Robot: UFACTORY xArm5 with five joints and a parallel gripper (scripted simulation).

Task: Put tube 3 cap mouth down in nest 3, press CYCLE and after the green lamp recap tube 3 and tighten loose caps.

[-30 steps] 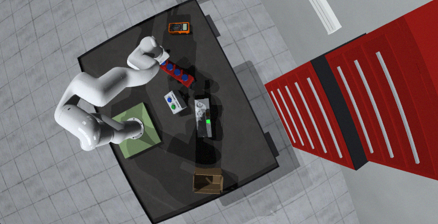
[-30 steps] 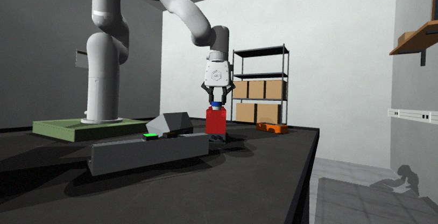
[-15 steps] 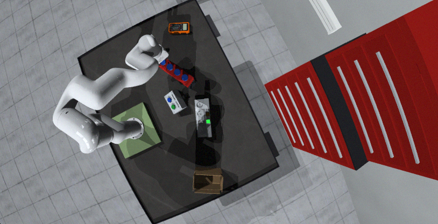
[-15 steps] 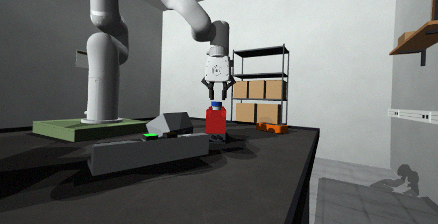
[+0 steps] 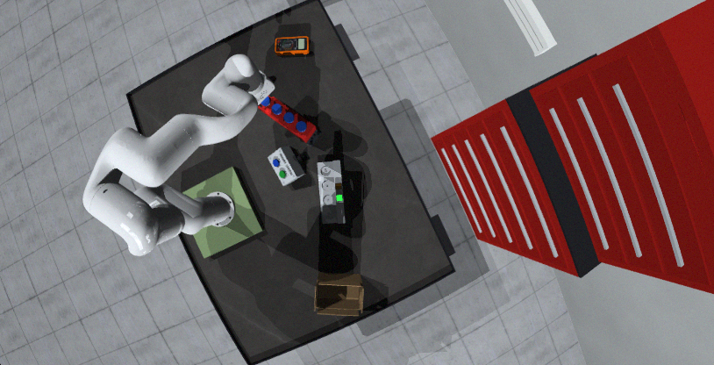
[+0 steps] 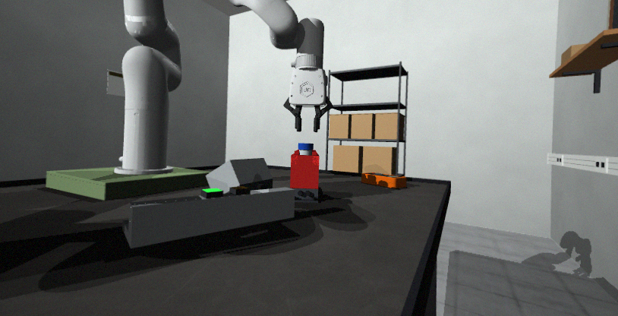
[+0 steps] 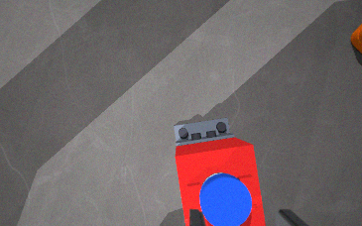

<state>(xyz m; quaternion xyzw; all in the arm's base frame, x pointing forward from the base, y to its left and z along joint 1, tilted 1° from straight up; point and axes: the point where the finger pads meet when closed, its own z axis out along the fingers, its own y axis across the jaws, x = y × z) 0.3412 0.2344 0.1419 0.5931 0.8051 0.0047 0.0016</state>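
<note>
Overhead, the pincer point(image 6: 307, 128) hangs well above the red tube block point(image 6: 304, 171), its two dark fingers point(image 6: 297, 122) parted with nothing between them. Directly beneath it a blue cap point(image 6: 305, 146) sits on its tube at the end of the block; in the wrist view that same cap point(image 7: 225, 199) fills the lower edge of the picture, with the fingertips just showing on either side of it and apart from it.

From the top view, the block point(image 5: 307, 134) carries a row of four blue caps, and the arm's wrist covers the end nearest the orange meter point(image 5: 291, 45). All four caps are on the block. Near the block stands a grey key box point(image 5: 286, 165) with a blue key point(image 5: 275, 162) and a green key point(image 5: 282, 174). Beside it lies the grey cap tray point(image 5: 331, 188), its round nests bare and a green lamp point(image 5: 339, 197) lit.

Further off on the dark tabletop point(image 5: 399, 243) are the arm's green base plate point(image 5: 249, 223) and an open cardboard box point(image 5: 338, 294).
</note>
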